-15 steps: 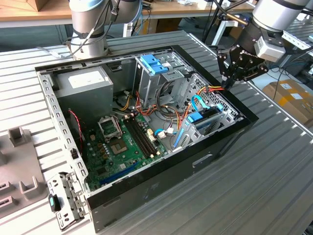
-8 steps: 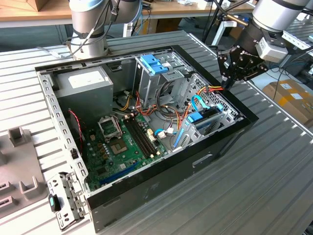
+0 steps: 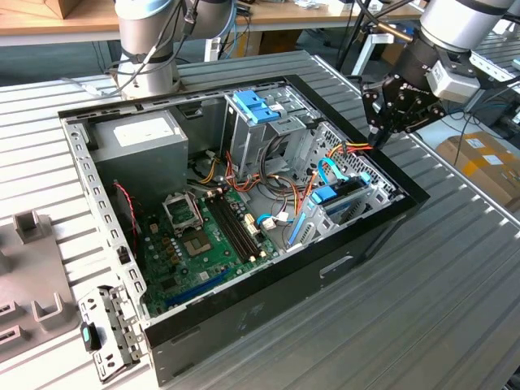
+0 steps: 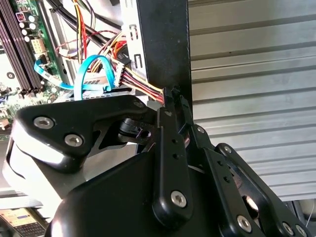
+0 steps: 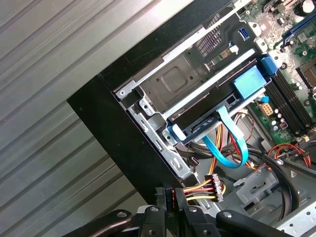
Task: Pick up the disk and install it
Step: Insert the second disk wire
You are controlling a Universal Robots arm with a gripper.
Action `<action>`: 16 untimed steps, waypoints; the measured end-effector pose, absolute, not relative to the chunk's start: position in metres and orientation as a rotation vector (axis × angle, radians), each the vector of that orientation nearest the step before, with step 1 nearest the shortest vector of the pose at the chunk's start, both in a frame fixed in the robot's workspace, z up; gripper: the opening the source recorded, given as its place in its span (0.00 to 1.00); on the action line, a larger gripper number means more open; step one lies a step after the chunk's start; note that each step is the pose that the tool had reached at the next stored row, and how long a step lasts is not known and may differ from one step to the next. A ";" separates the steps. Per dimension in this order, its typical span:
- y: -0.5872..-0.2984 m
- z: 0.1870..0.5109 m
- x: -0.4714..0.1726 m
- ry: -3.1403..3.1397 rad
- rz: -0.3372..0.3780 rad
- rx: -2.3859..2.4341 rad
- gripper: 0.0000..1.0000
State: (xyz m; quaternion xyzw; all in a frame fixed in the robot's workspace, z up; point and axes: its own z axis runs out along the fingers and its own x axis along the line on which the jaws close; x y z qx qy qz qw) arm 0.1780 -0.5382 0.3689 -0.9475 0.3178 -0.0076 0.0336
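1. The jaws (image 4: 173, 106) are closed down to a narrow gap; they seem to pinch the multicoloured cable bundle (image 5: 202, 188) at the black rim of the computer case (image 3: 244, 321), though the contact itself is hard to read.
2. The jaws stand over the case's edge on the exterior view's right, with bare ribbed worktop (image 3: 455, 268) beyond.
3. The disk (image 5: 212, 96) sits in its bay inside the case, near the jaws but apart from them.
4. The first wrist view shows its blue bracket (image 5: 252, 81) and a blue ribbon cable (image 5: 229, 143); the exterior view shows the motherboard (image 3: 203, 244).
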 end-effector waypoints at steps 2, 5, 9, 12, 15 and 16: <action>-0.538 0.368 0.178 0.957 -0.025 -2.921 0.21; -0.538 0.368 0.177 0.926 -0.024 -2.930 0.21; -0.538 0.368 0.176 0.912 -0.024 -2.935 0.21; -0.538 0.368 0.176 0.911 -0.024 -2.935 0.21; -0.538 0.368 0.176 0.911 -0.024 -2.935 0.16; -0.538 0.368 0.176 0.911 -0.024 -2.935 0.16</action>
